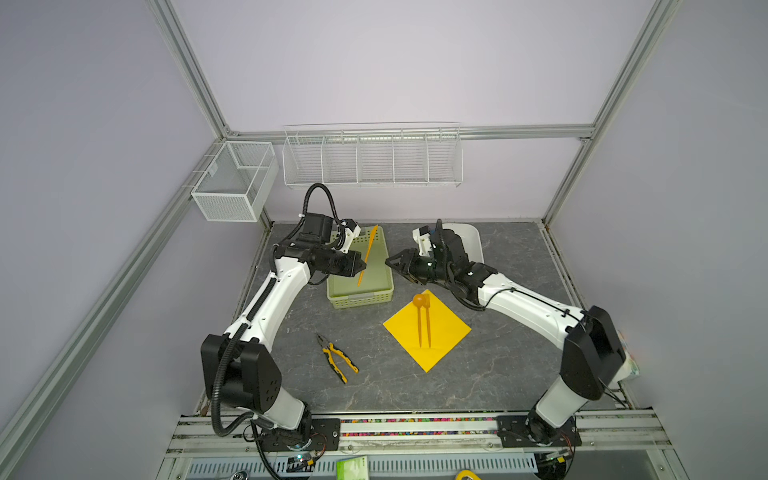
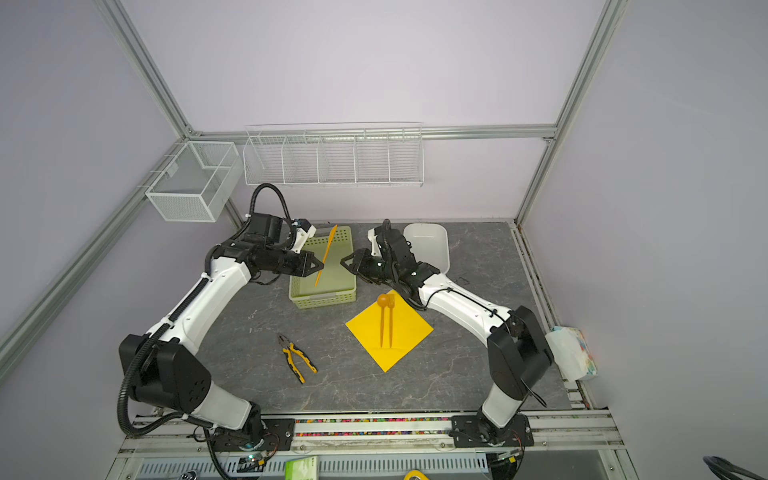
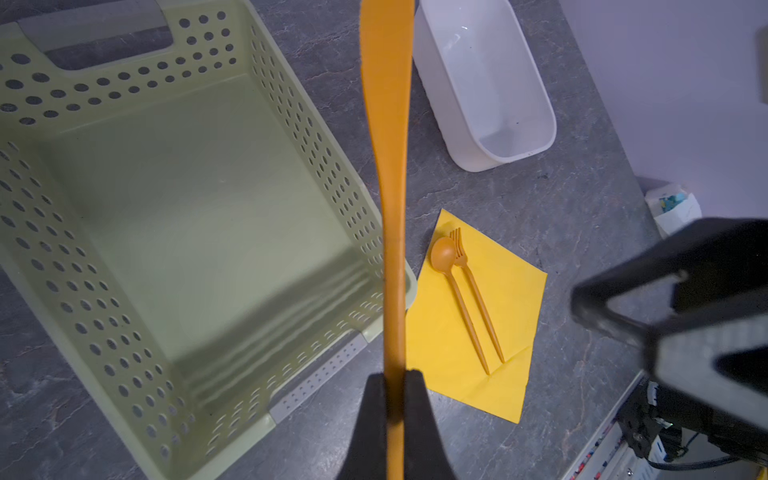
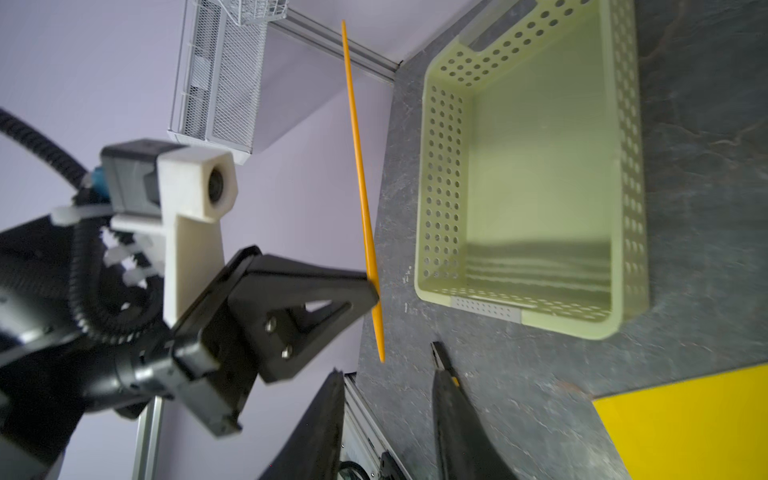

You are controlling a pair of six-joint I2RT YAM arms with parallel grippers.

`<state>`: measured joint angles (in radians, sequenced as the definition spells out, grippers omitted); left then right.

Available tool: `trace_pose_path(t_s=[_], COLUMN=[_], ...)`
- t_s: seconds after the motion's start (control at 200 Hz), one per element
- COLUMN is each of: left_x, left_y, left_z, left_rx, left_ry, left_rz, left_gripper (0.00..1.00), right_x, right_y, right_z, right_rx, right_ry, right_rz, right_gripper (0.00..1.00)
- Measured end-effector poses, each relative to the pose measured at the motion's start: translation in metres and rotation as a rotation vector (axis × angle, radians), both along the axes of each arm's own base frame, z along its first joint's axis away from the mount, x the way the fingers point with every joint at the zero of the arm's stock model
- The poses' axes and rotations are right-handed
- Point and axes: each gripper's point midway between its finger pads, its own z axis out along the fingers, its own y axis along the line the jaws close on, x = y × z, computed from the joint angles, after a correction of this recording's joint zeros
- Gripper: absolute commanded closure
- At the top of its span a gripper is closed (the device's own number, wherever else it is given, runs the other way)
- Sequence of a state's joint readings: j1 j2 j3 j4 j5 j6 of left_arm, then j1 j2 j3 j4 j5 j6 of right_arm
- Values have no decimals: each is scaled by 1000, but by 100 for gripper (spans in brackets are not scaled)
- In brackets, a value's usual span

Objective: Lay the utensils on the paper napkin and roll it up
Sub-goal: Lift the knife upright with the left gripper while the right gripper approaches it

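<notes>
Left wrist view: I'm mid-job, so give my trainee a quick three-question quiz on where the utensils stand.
1. True or false: the slim orange plastic knife lies on the bright yellow paper napkin.
2. The left gripper is shut on: A the knife, B the napkin, C nothing.
3. How many utensils lie on the napkin?
Key: 1 false, it is held in the air; 2 A; 3 two, the round-bowled orange plastic spoon and the orange plastic fork.

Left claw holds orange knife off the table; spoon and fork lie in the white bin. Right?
No: the spoon and fork lie on the yellow napkin, not in the white bin, as the left wrist view shows. The left claw does hold the orange knife off the table.
</notes>
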<state>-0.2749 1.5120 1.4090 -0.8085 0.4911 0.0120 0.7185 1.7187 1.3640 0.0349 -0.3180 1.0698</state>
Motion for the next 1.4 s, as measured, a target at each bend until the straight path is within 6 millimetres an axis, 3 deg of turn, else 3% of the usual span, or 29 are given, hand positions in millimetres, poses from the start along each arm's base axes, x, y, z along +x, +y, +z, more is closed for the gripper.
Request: trace_pose_path(t_s=[0.145,0.38,0.84,1.015,1.2,1.4], left_x=[-19,-27,-31,-32,-44,-67], left_y=[-5,-6,-8,-11,-24,-37], left_z=[5,7,11,16,36,71], left_rx=[-39,-63,-87,-121,-223,-353], left_ry=[0,6,3,4,-17,-89], left_rz=[-8,1,6,4,-55,-177], left_gripper=[100,100,100,82,72,69], right_x=[12,15,15,16,7,-26], right_y=[21,41,47,45,34,16], right_z=[5,10,-1,3,28,88], right_rx=[47,82,74,68,74,106], right_ry=[-7,-16,2,-30,-119,-338], right_rz=[20,46,50,54,107,230], right_gripper=[61,65,93,93,93,93])
